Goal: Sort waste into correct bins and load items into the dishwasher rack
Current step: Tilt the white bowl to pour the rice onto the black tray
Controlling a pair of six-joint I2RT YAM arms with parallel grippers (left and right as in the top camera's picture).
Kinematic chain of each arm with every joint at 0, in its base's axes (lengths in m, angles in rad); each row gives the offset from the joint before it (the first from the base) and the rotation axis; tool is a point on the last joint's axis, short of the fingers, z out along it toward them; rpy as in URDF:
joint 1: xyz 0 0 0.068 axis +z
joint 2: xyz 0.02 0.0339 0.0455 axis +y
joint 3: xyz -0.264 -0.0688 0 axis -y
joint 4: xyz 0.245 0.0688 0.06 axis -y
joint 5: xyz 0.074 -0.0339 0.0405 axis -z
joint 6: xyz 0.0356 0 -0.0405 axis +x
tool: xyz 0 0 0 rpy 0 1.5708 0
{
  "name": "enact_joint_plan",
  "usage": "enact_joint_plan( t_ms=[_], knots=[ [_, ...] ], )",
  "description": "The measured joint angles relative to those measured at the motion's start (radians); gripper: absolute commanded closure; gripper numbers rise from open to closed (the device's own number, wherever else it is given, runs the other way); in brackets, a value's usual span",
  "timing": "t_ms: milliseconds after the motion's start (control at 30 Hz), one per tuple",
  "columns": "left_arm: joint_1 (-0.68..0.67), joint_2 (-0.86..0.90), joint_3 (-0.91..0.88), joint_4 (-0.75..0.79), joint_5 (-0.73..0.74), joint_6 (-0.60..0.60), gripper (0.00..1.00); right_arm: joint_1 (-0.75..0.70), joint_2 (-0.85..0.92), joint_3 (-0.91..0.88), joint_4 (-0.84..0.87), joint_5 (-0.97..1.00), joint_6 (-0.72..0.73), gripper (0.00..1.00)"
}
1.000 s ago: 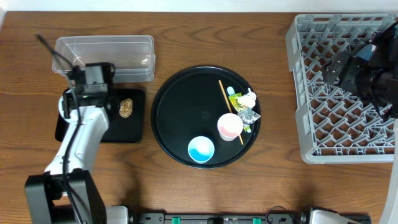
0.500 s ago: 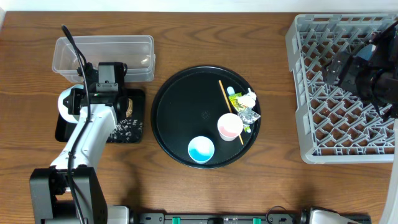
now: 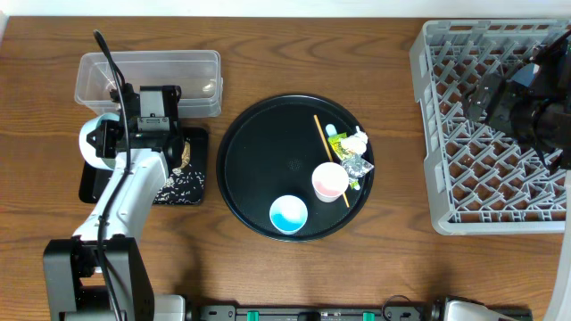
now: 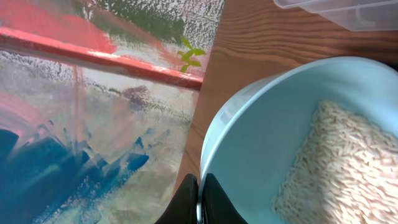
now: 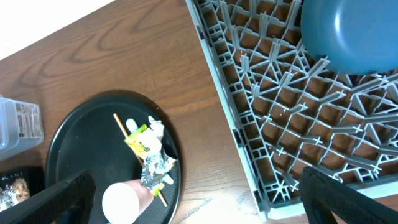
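My left gripper (image 4: 199,200) is shut on the rim of the pale blue bowl (image 4: 261,137), which is tilted with loose rice (image 4: 339,165) inside. In the overhead view the bowl (image 3: 89,138) hangs over the black rectangular tray (image 3: 89,187), where spilled rice (image 3: 183,183) and the brown food lump (image 3: 185,153) lie. The clear tub (image 3: 152,80) stands behind it. My right gripper (image 5: 205,199) is open and empty above the grey rack (image 3: 495,125), which holds the dark blue plate (image 5: 351,34).
The round black tray (image 3: 259,152) in the middle carries the chopstick (image 3: 330,159), pink cup (image 3: 329,181), light blue bowl (image 3: 288,214), foil wrappers (image 3: 354,163) and tissue wad (image 3: 359,138). Brown table between tray and rack.
My left gripper swung right and tipped the bowl, which now shows at its left. Rice has landed on the black rectangular tray. The right arm has not moved.
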State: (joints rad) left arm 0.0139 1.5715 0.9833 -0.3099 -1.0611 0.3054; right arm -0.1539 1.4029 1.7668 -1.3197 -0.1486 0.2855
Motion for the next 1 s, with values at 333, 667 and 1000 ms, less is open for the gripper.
enact_joint_plan(
  t_ms=[333, 667, 1000],
  knots=[
    [0.000, 0.004, -0.019, 0.022, 0.002, 0.029, 0.94, 0.000, 0.000, 0.000, 0.000, 0.000, 0.000, 0.01],
    [-0.005, 0.011, -0.033, 0.063, -0.022, 0.029, 0.94, 0.000, 0.000, 0.000, 0.000, 0.000, 0.000, 0.01],
    [-0.010, 0.011, -0.033, 0.054, -0.019, 0.005, 0.94, 0.000, 0.000, 0.000, 0.000, 0.000, 0.000, 0.01]
  ],
)
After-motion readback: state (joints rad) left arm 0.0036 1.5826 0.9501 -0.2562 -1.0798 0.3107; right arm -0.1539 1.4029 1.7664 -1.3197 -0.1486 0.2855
